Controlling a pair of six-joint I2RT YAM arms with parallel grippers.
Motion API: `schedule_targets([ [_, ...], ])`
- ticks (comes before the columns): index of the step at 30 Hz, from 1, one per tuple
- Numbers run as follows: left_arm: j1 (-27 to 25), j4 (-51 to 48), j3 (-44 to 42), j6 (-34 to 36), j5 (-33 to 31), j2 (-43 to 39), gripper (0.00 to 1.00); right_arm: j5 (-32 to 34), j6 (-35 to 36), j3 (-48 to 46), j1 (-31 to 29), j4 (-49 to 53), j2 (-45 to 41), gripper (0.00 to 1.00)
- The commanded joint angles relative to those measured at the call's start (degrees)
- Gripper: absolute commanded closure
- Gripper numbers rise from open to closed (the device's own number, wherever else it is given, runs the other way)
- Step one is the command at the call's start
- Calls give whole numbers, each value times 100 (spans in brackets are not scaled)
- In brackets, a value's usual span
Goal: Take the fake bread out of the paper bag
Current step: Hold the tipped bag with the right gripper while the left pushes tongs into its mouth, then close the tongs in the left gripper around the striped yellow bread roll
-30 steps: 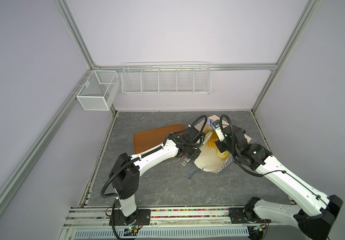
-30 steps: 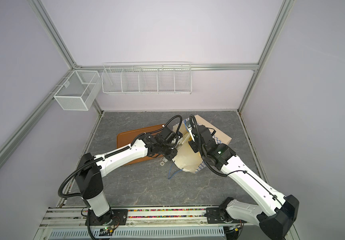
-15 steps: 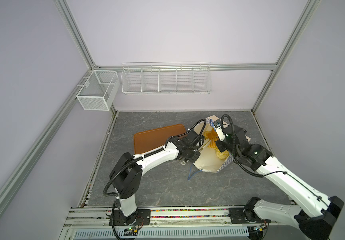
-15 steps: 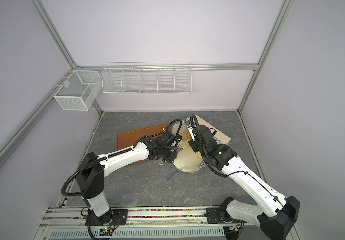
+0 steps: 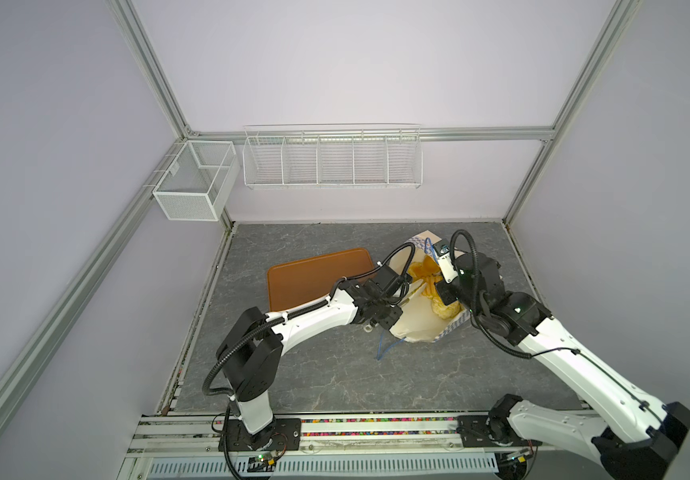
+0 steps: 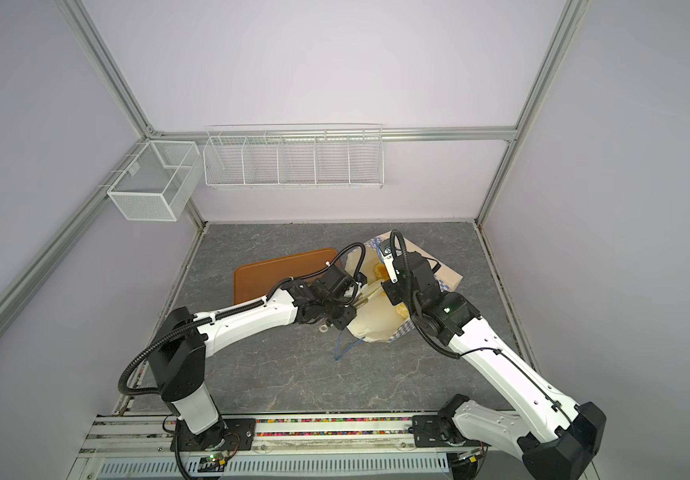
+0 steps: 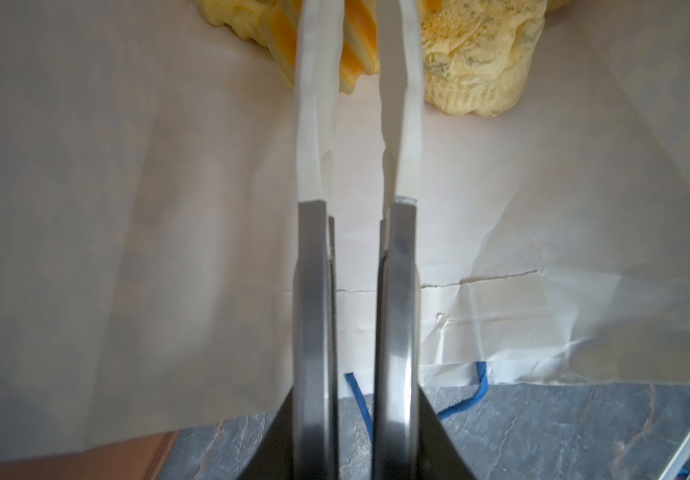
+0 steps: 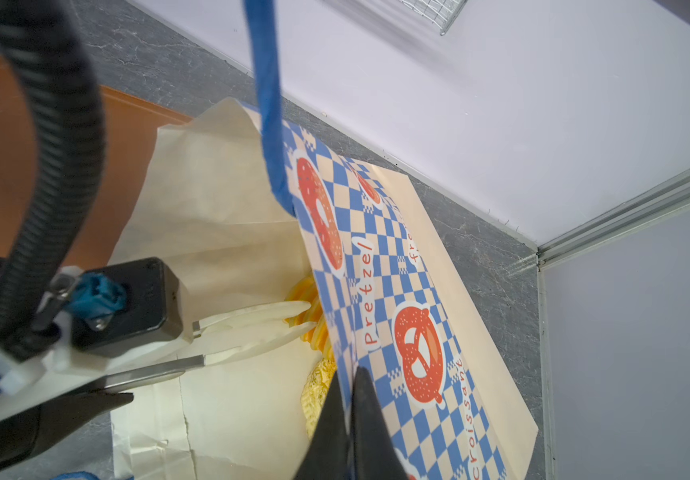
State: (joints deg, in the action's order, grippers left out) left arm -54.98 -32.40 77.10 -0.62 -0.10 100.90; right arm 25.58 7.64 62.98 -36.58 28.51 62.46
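The paper bag (image 5: 416, 328) lies on its side, its mouth held open; both top views show its cream inside (image 6: 376, 324). My right gripper (image 8: 353, 372) is shut on the bag's upper checkered rim (image 8: 376, 266) and holds it up. My left gripper (image 7: 359, 16) is inside the mouth, with its jaws a narrow gap apart. Its fingertips (image 8: 293, 316) are at a ridged orange-yellow piece of fake bread (image 7: 357, 45). A pale speckled bun (image 7: 480, 62) lies beside it. More fake bread (image 5: 422, 270) shows deeper in the bag.
A brown flat tray (image 5: 314, 278) lies left of the bag, partly under my left arm. A blue cord handle (image 5: 384, 349) trails onto the grey floor in front of the bag. A wire rack (image 5: 330, 162) hangs on the back wall and a mesh basket (image 5: 193, 187) on the left wall.
My left arm has dropped lower and pushed its fingers through the bag's mouth toward the bread. My right gripper has kept its hold on the rim.
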Motion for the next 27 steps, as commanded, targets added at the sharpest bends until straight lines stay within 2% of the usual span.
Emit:
schedule_targets([
  [1, -21, 332, -144, 280, -276, -221, 67, -192, -156, -67, 67, -172, -159, 93],
  [8, -30, 115, -31, 543, -543, -182, 64, -273, -161, -58, 95, -171, -198, 93],
  [19, -33, -75, 60, 532, -405, -159, 59, -367, -149, -71, 114, -222, -211, 93],
  [22, -55, -56, 40, 542, -515, -157, 53, -429, -131, -109, 118, -252, -260, 93],
  [27, -161, 10, 31, 742, -622, -150, 51, -480, -126, -102, 141, -206, -252, 93],
])
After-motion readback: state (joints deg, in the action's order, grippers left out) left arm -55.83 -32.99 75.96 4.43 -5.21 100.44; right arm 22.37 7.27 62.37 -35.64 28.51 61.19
